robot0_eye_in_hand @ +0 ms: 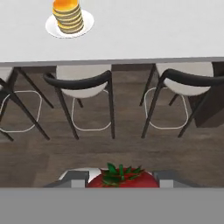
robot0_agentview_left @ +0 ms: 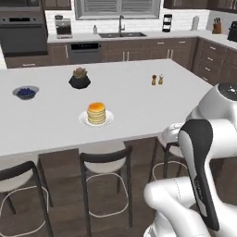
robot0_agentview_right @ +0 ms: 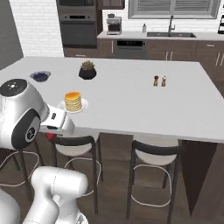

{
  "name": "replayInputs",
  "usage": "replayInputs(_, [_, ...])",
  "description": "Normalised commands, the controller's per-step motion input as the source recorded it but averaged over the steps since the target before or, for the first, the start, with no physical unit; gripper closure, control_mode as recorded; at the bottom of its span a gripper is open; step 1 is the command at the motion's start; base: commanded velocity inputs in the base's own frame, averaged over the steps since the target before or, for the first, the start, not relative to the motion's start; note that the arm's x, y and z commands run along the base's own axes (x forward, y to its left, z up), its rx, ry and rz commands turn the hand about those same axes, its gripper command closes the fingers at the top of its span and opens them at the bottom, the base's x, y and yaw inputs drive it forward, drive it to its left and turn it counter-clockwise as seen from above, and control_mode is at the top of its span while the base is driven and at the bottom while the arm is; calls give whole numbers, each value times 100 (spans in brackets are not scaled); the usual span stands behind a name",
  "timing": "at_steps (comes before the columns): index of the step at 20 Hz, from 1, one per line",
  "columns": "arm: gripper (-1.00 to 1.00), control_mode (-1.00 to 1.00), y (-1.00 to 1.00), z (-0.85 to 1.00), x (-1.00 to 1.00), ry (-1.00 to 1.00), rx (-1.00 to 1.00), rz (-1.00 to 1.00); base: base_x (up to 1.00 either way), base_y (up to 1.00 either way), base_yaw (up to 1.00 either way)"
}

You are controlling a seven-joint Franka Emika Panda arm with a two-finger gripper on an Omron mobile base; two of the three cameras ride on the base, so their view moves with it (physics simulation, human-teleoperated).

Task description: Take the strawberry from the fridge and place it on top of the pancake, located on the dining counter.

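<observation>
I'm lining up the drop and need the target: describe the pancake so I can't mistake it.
On the white dining counter, near the edge above the stools, a small white plate holds the pancake. It is a golden-tan stack, unlike the blueberry bowl and dark bowl farther back.

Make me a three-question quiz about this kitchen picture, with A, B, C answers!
1. Where is the pancake?
A. On the floor
B. On the dining counter
C. In the sink

2. How many shakers stand on the counter?
A. Two
B. Five
C. None

3. What is the hand doing?
A. Hanging open, holding nothing
B. Pressing the pancake
C. Holding the strawberry

Answers: 1 B, its plate sits on the white top. 2 A, a pair stands side by side. 3 C, the red berry sits between the fingers.
</observation>
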Motion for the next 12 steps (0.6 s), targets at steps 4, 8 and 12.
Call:
replayInputs(4, [100, 100, 0, 0, 0, 0, 0, 0, 67, 98, -2])
replayInputs(8, [100, 100, 0, 0, 0, 0, 0, 0, 55, 91, -5])
replayInputs(12, [100, 100, 0, 0, 0, 0, 0, 0, 46, 46, -5])
